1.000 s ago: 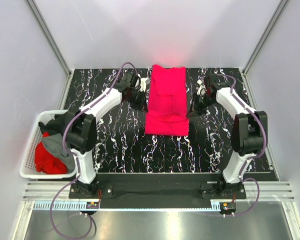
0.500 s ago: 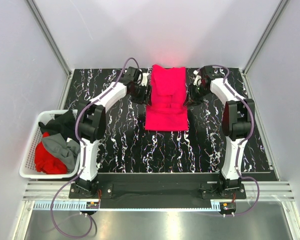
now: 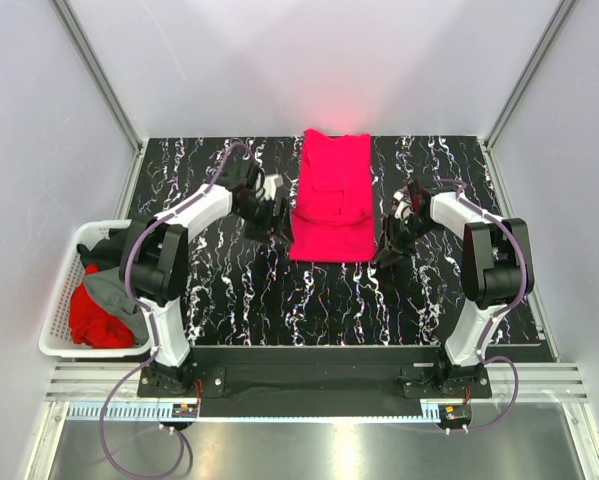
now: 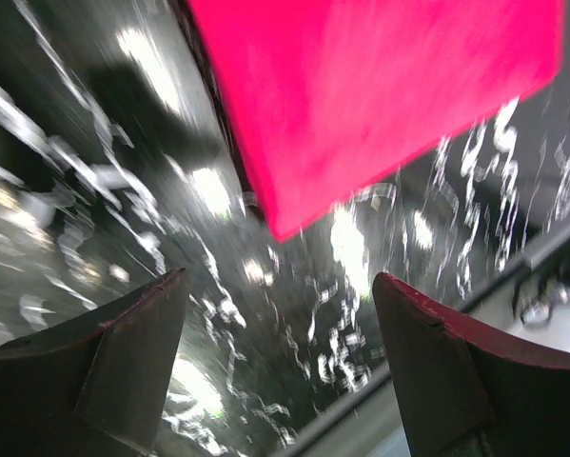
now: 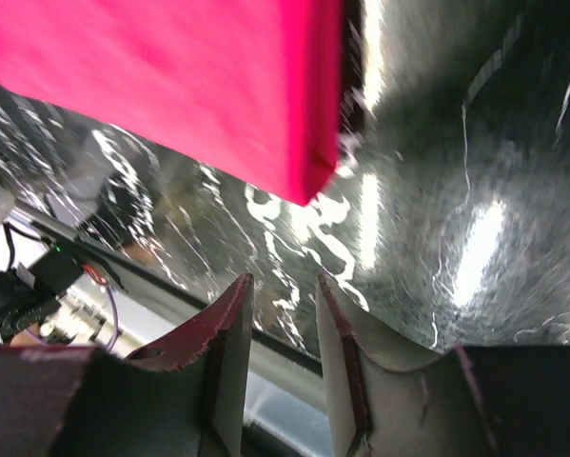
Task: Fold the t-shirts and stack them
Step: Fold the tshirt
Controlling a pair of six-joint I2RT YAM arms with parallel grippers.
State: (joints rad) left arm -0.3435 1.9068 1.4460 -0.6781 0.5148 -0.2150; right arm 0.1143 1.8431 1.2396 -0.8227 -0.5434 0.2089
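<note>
A bright crimson-pink t-shirt [image 3: 331,198] lies folded into a long rectangle on the black marbled table [image 3: 279,300], at the middle back. My left gripper [image 3: 272,220] hovers just off the shirt's near left corner, open and empty. Its wrist view shows the shirt's corner [image 4: 361,105] ahead of the spread fingers [image 4: 132,352]. My right gripper [image 3: 390,246] is beside the near right corner, jaws a little apart with nothing between them. The shirt's corner [image 5: 170,86] lies beyond the right fingertips [image 5: 235,333]. Red [image 3: 97,322], grey [image 3: 114,292] and black [image 3: 117,245] t-shirts lie heaped in the basket.
A white lattice basket [image 3: 49,318] stands off the table's left edge. Metal frame posts and white walls enclose the table at the back and sides. The arm bases sit on a black bar [image 3: 309,365] along the near edge.
Both grippers were shut at the shirt's sides and have opened, letting go of the cloth. They have moved toward the near edge, toward the shirt's front corners.
</note>
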